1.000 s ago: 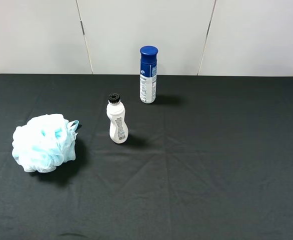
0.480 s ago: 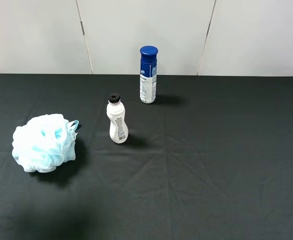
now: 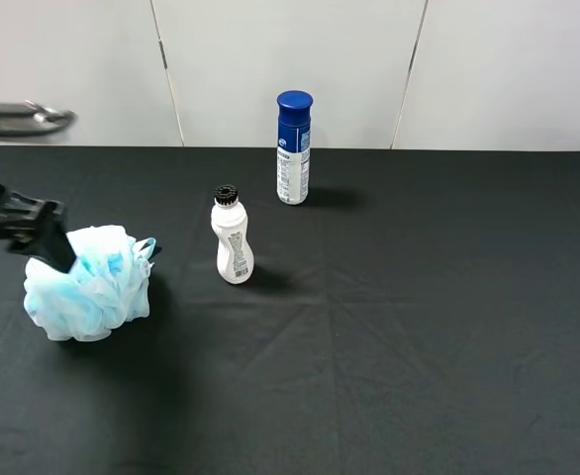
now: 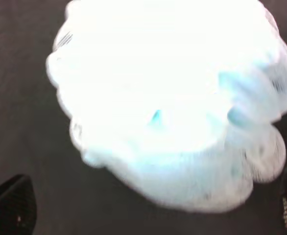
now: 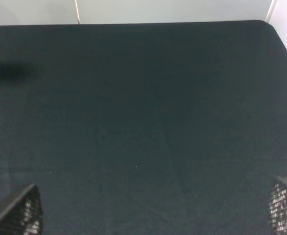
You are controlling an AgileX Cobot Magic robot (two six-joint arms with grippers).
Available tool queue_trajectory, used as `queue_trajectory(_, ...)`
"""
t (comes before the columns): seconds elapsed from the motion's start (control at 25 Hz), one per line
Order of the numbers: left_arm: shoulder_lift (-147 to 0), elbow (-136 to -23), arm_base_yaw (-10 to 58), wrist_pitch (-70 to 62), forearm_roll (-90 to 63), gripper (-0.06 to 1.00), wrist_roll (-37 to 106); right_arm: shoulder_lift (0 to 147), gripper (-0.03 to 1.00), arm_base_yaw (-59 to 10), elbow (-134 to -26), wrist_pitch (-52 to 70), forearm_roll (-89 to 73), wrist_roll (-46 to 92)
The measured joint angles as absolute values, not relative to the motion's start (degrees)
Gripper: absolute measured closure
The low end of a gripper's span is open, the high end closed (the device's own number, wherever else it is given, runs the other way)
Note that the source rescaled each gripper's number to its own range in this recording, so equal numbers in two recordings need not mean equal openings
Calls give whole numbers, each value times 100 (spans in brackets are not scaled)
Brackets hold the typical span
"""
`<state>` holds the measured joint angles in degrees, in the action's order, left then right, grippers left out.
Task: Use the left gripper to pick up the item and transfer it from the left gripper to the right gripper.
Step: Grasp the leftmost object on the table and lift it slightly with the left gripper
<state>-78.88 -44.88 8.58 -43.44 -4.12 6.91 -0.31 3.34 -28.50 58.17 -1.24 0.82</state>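
Note:
The item, a fluffy pale blue and white mesh bath pouf (image 3: 90,285), lies on the black table at the left. My left gripper (image 3: 41,234) has come in from the left edge and hangs just over the pouf's upper left side. In the left wrist view the pouf (image 4: 173,107) fills the picture, blurred and bright, and the left gripper (image 4: 151,211) is open with its fingertips (image 4: 11,209) wide apart on either side of it. My right gripper (image 5: 153,215) is open and empty over bare table; it is out of the exterior high view.
A white bottle with a black cap (image 3: 232,237) stands right of the pouf. A blue-capped spray can (image 3: 292,148) stands near the back edge. The black tablecloth (image 3: 419,327) covers the table, and white wall panels stand behind it.
My left arm has come into the exterior high view from the left and now reaches the pouf. The pouf and both bottles have not moved.

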Motion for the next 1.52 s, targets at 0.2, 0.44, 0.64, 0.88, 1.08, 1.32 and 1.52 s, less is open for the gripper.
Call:
queue_trajectory(0.2,-8702,-4488,1141,-3710,-412,-5,685,-31,-2,334,-2850,5817,-124,82)
queue_trajectory(0.44,-9463,-4492,1366,-2931,-412,-5,685,-31,-2,334,-2850,5817,-124,82)
queue_trajectory(0.64,-9979,-4494,1425,-2574,-412,-5,679,-31,-2,334,-2850,5811,-124,82)
queue_trajectory(0.88,-10259,-4494,1425,-2479,-414,15,674,-31,-2,334,-2850,5811,-124,82)
queue_trajectory(1.08,-10259,-4494,1425,-2470,-414,68,674,-31,-2,334,-2850,5811,-124,82)
queue_trajectory(1.32,-10259,-4494,1425,-2418,-414,74,674,-31,-2,334,-2850,5811,-124,82)
queue_trajectory(1.52,-10259,-4494,1425,-2359,-414,75,674,-31,-2,334,-2850,5811,-124,82)
